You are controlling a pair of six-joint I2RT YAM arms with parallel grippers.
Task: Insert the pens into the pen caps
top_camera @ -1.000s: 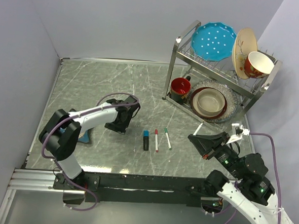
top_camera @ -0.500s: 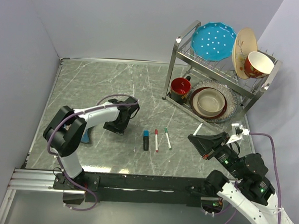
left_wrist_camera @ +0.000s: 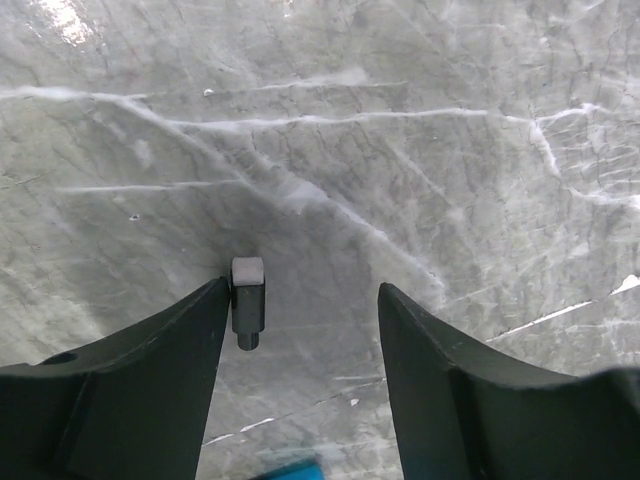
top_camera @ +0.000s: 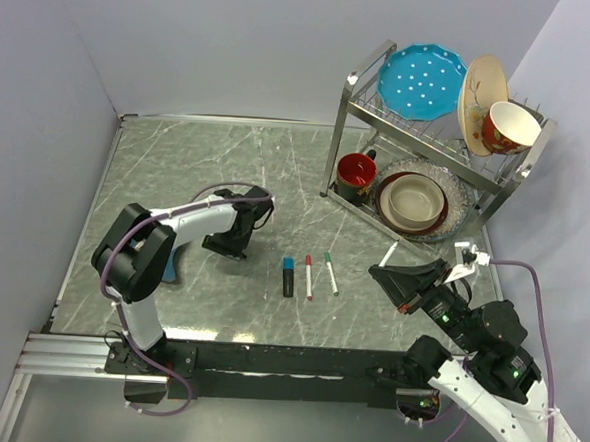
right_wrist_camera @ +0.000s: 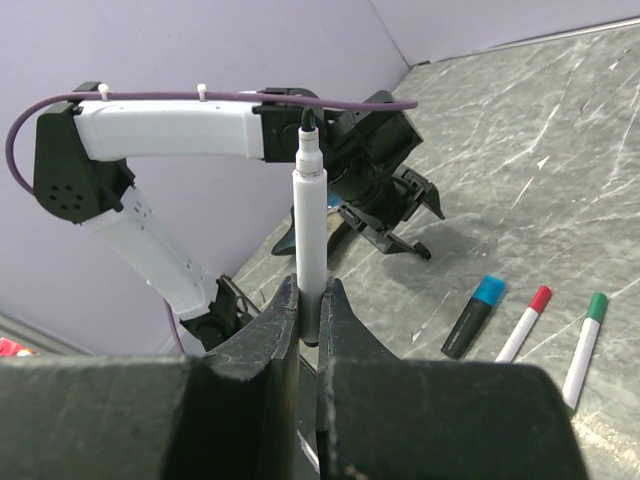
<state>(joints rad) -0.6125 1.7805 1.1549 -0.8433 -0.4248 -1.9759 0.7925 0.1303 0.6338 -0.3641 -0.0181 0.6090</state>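
We hold the black-tipped pen [right_wrist_camera: 308,215] upright in the right gripper [right_wrist_camera: 310,300], at the near right of the table [top_camera: 178,164] and well clear of its surface, with the nib pointing up. The pose makes sense to us. The barrel is pinched low down, so most of its length and the bare nib are free to take a cap. These jaws are closed tight on the white barrel, with nothing else between them.

The black cap [left_wrist_camera: 247,300] is the piece this pen needs. It lies flat on the marble-patterned table, left of the middle, directly under the left gripper [left_wrist_camera: 303,290]. That gripper straddles it with its fingers pointing down at the surface, which we read as the set-up for a pinch. Its jaws stand fairly wide apart and grip nothing. The cap sits off centre in the gap, right against the inner face of one finger and well apart from the other; we cannot tell whether it actually touches. We judge that closing from here would push the cap sideways before it is clamped.

The blue-ended black marker [top_camera: 288,277], the red-ended pen [top_camera: 309,275] and the green-ended pen [top_camera: 330,272] lie side by side near the front middle, between the two arms and out of their way. Their coloured ends look like caps already on, so we judge only the black pair is left to join.
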